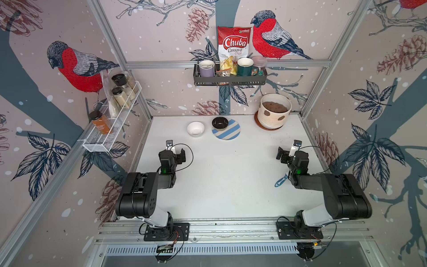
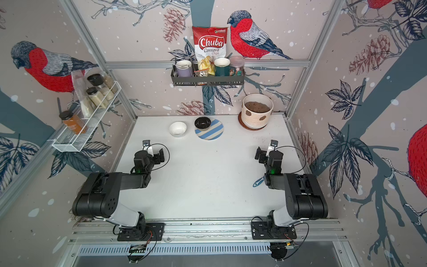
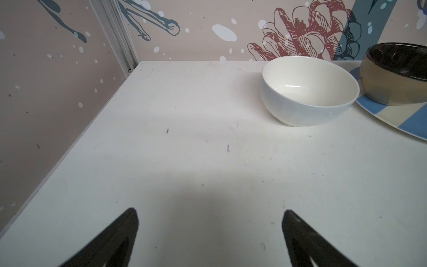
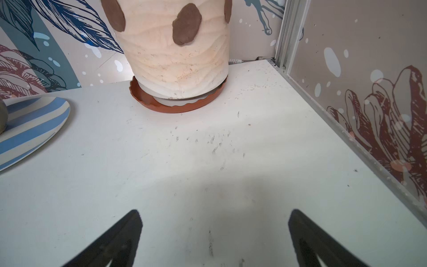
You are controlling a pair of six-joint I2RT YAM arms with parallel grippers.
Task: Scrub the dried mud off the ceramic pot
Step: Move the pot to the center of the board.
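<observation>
The ceramic pot (image 1: 271,119) stands in the far right corner of the counter (image 1: 219,173), on a saucer (image 4: 178,109) that probably catches crumbs. Dried mud (image 4: 186,24) spots its wall. The left gripper (image 3: 209,211) and right gripper (image 4: 215,211) are spread and empty, the right facing it.

Bright, even light; soft shadows on table (image 4: 231,203); edges bend.

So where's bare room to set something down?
The wide middle of the table, between the left gripper and right gripper, is bare; so is the far corner beside the white bowl. The back row is crowded: black bowl on striped plate, then the ceramic pot.
</observation>
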